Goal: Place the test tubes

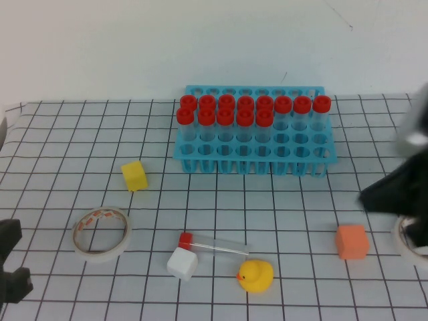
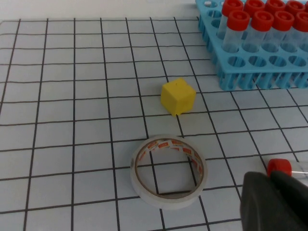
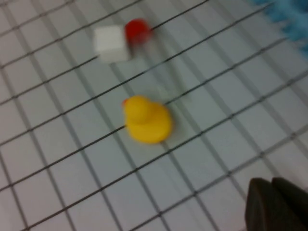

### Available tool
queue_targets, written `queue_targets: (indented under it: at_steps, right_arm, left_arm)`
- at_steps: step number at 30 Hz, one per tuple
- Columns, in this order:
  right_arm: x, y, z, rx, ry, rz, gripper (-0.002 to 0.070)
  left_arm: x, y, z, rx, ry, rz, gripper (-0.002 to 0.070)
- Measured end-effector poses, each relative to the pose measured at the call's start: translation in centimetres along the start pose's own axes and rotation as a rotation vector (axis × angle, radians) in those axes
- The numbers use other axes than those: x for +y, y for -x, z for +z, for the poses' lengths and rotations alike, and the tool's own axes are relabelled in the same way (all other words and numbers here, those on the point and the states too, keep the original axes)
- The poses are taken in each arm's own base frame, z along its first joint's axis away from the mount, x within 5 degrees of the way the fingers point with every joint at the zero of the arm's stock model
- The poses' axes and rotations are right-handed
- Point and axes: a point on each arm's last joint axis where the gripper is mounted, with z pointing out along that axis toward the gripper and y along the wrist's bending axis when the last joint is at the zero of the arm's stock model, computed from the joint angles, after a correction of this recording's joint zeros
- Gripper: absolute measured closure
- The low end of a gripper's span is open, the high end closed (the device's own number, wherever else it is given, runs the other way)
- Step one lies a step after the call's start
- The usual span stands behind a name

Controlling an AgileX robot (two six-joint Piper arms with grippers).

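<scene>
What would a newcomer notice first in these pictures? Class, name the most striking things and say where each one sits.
The blue rack at the back of the table, with rows of red-capped test tubes standing in it, catches the eye first. Next comes one loose tube lying flat near the front, beside a white cube, with a yellow duck close by. The left hand is shut at the near left corner; the right hand is shut at the right side.

Clutter on my gridded table (image 1: 294, 214) right now.
Yellow cube (image 1: 134, 175) off to my left, tape roll (image 1: 101, 233) nearer me; white cube (image 1: 182, 262) and yellow rubber duck (image 1: 255, 275) near each other, front and centre; orange cube (image 1: 352, 241) out right.
</scene>
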Motion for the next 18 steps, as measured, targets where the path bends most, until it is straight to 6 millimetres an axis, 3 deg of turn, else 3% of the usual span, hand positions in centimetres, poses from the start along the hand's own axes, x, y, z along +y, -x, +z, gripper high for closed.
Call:
queue_targets:
  at_steps: [5, 10, 13, 18]
  right_arm:
    - [1.4, 1.7, 7.0, 0.155, 0.154, -0.123, 0.0678]
    - [3.2, 4.8, 12.0, 0.232, 0.22, -0.268, 0.0647]
    - [4.2, 6.3, 14.6, 0.275, 0.249, -0.342, 0.0546]
    - [4.8, 8.2, 18.4, 0.326, 0.272, -0.381, 0.0296]
  left_arm:
    - [0.0, -0.1, 0.0, 0.009, 0.002, 0.011, 0.0676]
    - [0.0, -0.3, 0.0, 0.035, -0.002, 0.032, 0.0676]
    - [0.0, -0.4, 0.0, 0.046, -0.003, 0.036, 0.0676]
    - [0.0, -0.4, 0.0, 0.05, -0.004, 0.039, 0.0676]
